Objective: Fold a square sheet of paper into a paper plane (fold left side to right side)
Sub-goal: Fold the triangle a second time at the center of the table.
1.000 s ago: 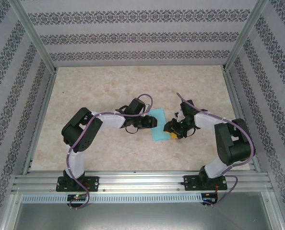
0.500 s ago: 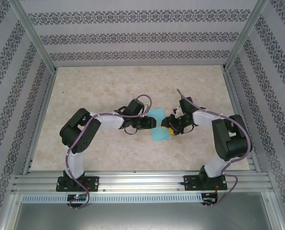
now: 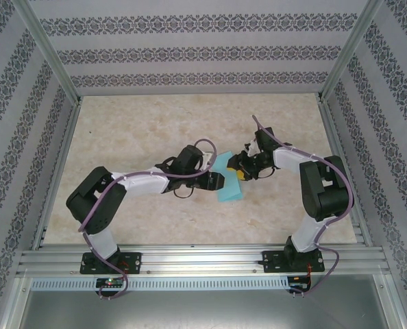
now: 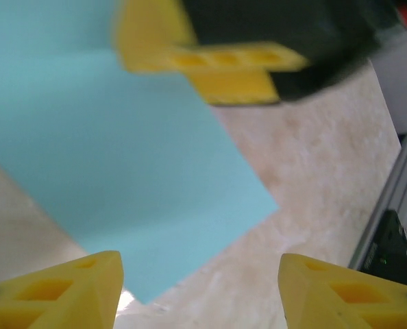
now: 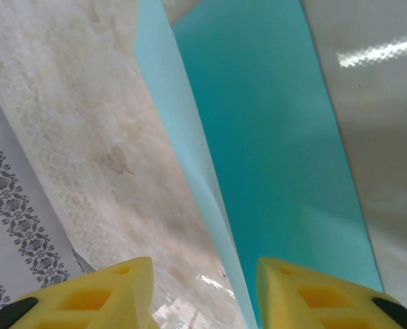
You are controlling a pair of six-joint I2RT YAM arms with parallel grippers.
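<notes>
The left gripper [image 4: 198, 282] has its jaws wide apart and holds nothing. Its two yellow fingertips [image 4: 59, 291] sit low over the table [image 3: 135, 130]. The near corner of the square sheet of paper [image 4: 121, 157] lies just ahead of them, reaching in between the two tips. From above, this gripper [image 3: 218, 181] is at the sheet's left edge, and the turquoise sheet [image 3: 229, 193] lies near the middle of the table.

The right gripper [image 5: 205, 291] is also spread open, with a clear gap between its tips. A raised flap of the sheet [image 5: 272, 137] runs up between them. The flap's edge passes close to the right-hand tip, but the jaws are not pressed onto it. From above, this gripper [image 3: 238, 169] is at the sheet's far right part, just across from the left one. In the left wrist view, one of its yellow fingers [image 4: 217, 68] hangs over the far side of the paper.
</notes>
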